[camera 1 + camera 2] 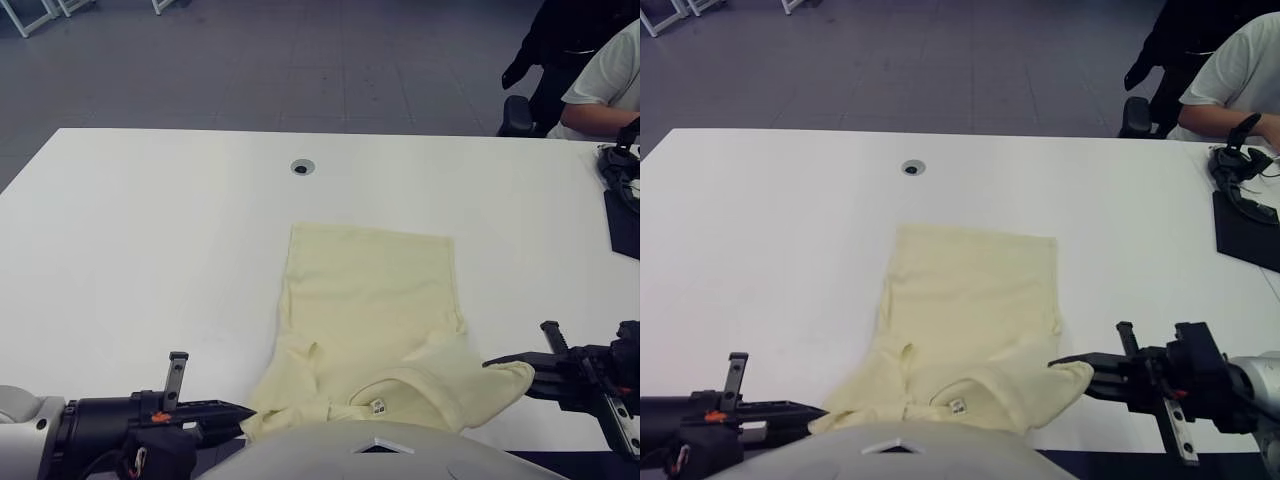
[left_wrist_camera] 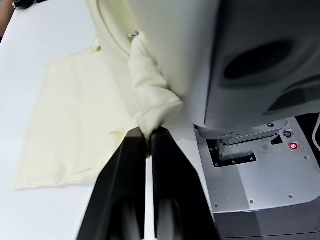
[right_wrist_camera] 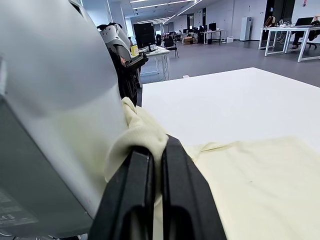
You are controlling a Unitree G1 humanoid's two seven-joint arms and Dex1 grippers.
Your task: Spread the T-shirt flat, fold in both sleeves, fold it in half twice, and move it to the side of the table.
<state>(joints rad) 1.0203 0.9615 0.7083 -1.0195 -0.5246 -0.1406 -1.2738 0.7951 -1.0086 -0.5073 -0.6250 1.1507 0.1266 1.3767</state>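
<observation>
Light bright, even, from overhead. White table close to glare over whole top, no hard shadows on it. Floor past table edge, 12 o'clock, dimmer and grey. T-shirt pale, weak contrast against table; soft shading only in folds near collar, 6 o'clock, and thin shadow line along its 9 o'clock edge. Ceiling light strips glow in room behind. My left fingers and my right fingers black, little surface detail.
</observation>
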